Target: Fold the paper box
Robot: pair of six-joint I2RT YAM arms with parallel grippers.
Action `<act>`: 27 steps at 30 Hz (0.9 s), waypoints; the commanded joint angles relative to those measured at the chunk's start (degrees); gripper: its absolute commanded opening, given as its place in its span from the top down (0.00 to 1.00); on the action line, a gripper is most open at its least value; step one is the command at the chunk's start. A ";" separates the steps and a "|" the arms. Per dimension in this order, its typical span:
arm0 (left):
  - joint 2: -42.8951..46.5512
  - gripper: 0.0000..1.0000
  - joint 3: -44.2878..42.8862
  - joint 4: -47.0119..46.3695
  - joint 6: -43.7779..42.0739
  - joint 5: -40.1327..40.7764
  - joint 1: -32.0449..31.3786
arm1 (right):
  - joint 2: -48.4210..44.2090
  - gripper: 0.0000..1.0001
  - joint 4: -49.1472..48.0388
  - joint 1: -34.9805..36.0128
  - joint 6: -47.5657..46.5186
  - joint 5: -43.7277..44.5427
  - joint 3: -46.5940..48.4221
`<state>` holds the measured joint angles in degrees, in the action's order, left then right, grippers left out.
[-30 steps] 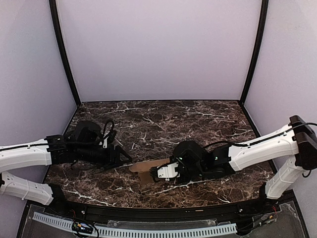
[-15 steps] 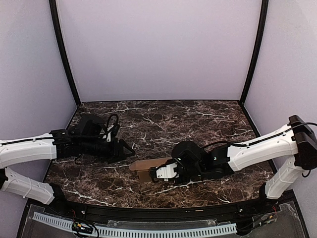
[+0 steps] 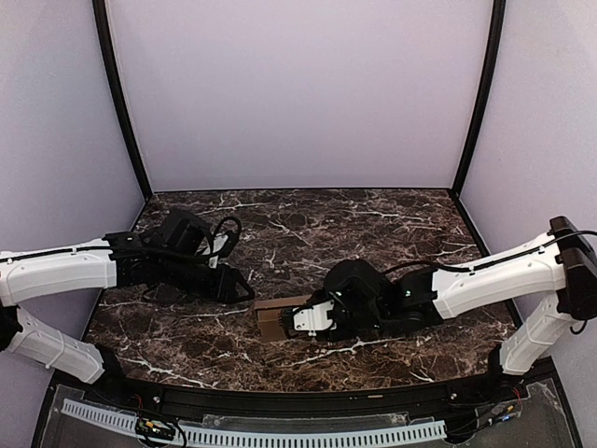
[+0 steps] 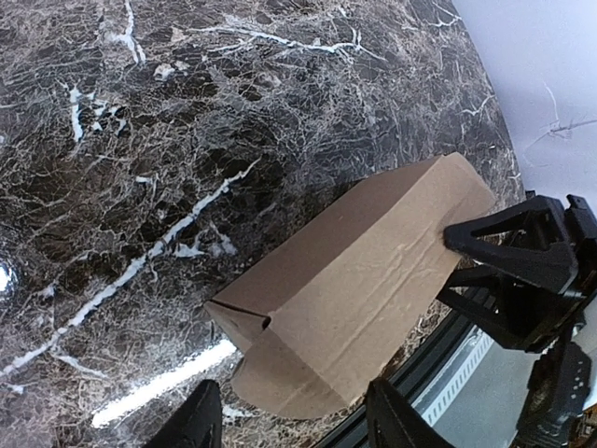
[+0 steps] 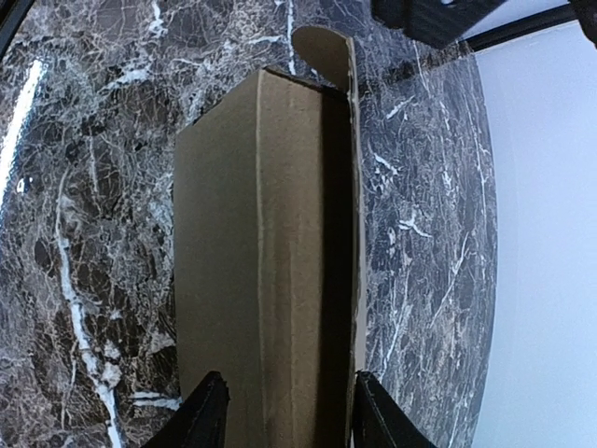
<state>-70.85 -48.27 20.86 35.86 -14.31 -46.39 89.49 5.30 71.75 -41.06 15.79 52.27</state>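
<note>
The paper box [image 3: 277,317] lies on the marble table [image 3: 373,224] near its front edge. Its long axis runs left to right between my grippers, and its rounded flap [image 5: 322,47] points at my left gripper [image 4: 294,401], whose fingers are spread just off it. My right gripper [image 5: 291,397] is spread astride the opposite end.

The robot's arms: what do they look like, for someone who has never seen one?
Both the left arm and the right arm have smooth white shells on their long links and bulky black wrists. Thin black cables loop along the outside. The jaws are black, angular prongs.
</note>
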 commanded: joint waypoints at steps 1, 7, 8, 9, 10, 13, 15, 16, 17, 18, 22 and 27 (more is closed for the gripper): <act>0.81 0.47 -0.94 3.59 -4.52 1.39 0.20 | -3.88 0.54 0.23 -0.73 1.67 0.56 1.86; 2.01 0.47 -0.53 2.65 -4.22 1.43 0.25 | -9.54 0.51 0.13 -2.61 4.07 0.87 1.15; 2.27 0.48 -0.43 2.31 -4.15 1.40 0.25 | -10.70 0.50 0.10 -3.14 4.66 0.97 0.90; 2.41 0.48 -0.27 2.19 -4.14 1.44 0.20 | -11.88 0.49 0.14 -3.74 5.57 1.37 0.52; 2.74 0.48 -0.17 1.62 -4.13 1.46 0.26 | -13.02 0.48 0.13 -4.37 6.99 2.13 0.12; 3.51 0.48 0.36 0.08 -4.21 0.30 0.25 | -17.01 0.46 0.45 -6.64 12.26 2.94 -1.35; 3.82 0.48 0.38 -0.38 -4.80 -0.98 0.24 | -19.32 0.43 0.65 -8.06 16.46 1.68 -2.78; 3.86 0.48 0.35 -0.12 -5.33 -1.89 0.20 | -20.29 0.42 0.72 -8.77 18.69 0.93 -3.60; 3.91 0.48 0.32 0.14 -5.56 -2.40 0.18 | -21.11 0.41 0.82 -9.28 20.84 0.31 -4.45; 4.06 0.48 0.36 0.71 -5.96 -3.43 0.17 | -21.92 0.41 1.22 -9.86 23.24 0.02 -5.19; 4.40 0.48 0.24 3.72 -7.40 -6.78 0.16 | -24.15 0.41 3.83 -12.03 32.35 -1.68 -7.66; 3.62 0.49 -1.87 10.70 -10.17 -8.46 0.09 | -26.91 0.42 6.41 -12.43 38.13 -7.81 -10.50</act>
<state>-67.61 -48.42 24.69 28.69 -20.64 -46.39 64.53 9.06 59.64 -11.05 13.78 43.53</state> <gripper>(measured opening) 0.512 0.577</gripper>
